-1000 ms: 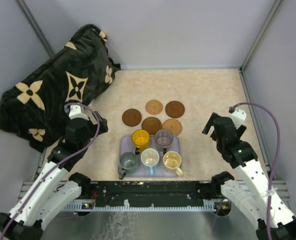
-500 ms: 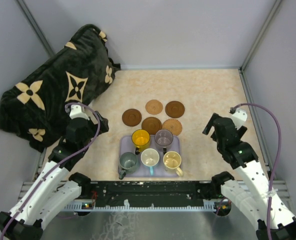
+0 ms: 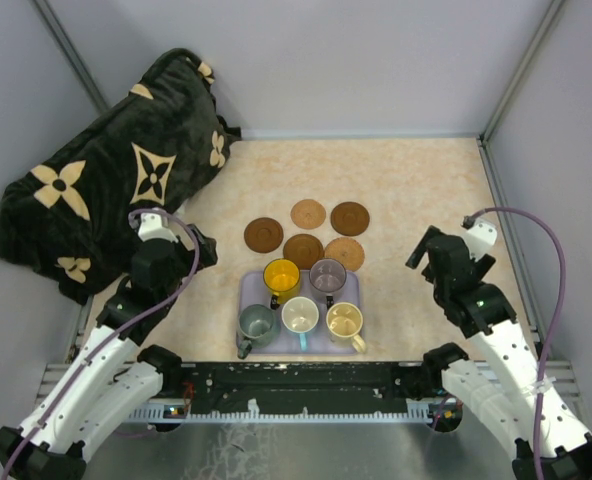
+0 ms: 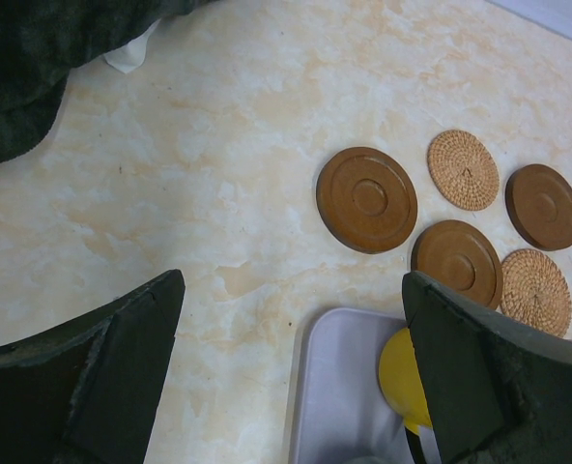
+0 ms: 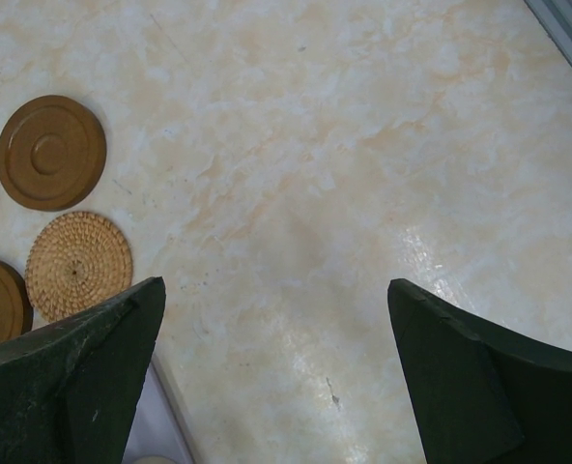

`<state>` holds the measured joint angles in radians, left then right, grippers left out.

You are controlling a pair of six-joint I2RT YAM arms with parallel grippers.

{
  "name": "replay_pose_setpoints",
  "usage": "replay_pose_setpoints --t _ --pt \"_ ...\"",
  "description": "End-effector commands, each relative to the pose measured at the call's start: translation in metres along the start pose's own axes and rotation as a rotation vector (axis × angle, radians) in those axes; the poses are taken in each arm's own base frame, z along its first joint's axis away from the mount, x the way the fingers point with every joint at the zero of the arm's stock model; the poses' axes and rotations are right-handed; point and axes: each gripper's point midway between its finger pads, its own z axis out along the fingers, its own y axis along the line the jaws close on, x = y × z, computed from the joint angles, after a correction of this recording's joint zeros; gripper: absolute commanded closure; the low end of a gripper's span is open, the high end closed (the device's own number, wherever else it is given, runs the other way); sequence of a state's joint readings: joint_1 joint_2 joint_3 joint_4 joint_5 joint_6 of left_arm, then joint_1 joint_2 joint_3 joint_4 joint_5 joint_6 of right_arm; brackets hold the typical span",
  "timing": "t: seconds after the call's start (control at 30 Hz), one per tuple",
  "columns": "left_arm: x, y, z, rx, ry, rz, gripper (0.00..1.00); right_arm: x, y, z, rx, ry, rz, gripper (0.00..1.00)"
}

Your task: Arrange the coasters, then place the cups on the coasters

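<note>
**A:** Entry – left gripper (image 4: 291, 282)?

**B:** Jaws spread wide with nothing between them. It hangs over the marbled surface (image 3: 426, 180) near the far left corner of the lavender tray (image 3: 249, 290).

**A:** Right gripper (image 5: 274, 285)?

**B:** Also fully apart and holding nothing. It is over bare surface to the right of the tray, well apart from everything.

**A:** Coasters (image 3: 303, 250)?

**B:** Five, lying flat in a close cluster on the surface just beyond the tray – three dark brown and two woven tan. The nearest two sit just beside the tray's far edge. No cup is on any of them.

**A:** Cups (image 3: 300, 315)?

**B:** All five stand upright on the tray. The far row has the yellow cup (image 3: 281, 275) and the purple-grey cup (image 3: 328, 274). The near row, left to right, has the grey-green cup (image 3: 257, 322), the cream-white cup in the middle and the beige cup (image 3: 344, 320).

**A:** Anything else?

**B:** A dark blanket (image 3: 106, 180) with tan flower shapes is heaped at the far left.
</note>
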<state>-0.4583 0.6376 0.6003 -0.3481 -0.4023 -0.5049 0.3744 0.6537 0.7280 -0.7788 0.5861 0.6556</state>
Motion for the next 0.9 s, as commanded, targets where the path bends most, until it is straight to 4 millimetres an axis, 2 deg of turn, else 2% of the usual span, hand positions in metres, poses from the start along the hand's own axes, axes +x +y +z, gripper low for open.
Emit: replay_pose_setpoints --t 0.0,0.23,0.47,0.67,0.87 --pt "-0.006 -0.013 0.008 0.059 -0.051 -0.024 0.0 -0.021 0.034 -0.001 -0.148 -0.048 -0.014 0.01" --pt "0.015 -0.022 0.034 0.064 0.018 0.0 0.0 -0.029 0.075 0.011 -0.28 -0.05 -0.077 0.01" --pt "0.036 -0.031 0.051 0.094 0.071 -0.02 0.0 -0.013 0.106 0.046 -0.3 0.035 -0.15 0.03" --pt "0.053 -0.028 0.057 0.089 0.111 -0.013 0.01 0.006 0.13 0.07 -0.351 0.1 -0.194 0.41" --pt "0.066 -0.021 0.058 0.074 0.142 -0.005 0.0 0.036 0.163 0.088 -0.473 0.201 -0.227 0.61"
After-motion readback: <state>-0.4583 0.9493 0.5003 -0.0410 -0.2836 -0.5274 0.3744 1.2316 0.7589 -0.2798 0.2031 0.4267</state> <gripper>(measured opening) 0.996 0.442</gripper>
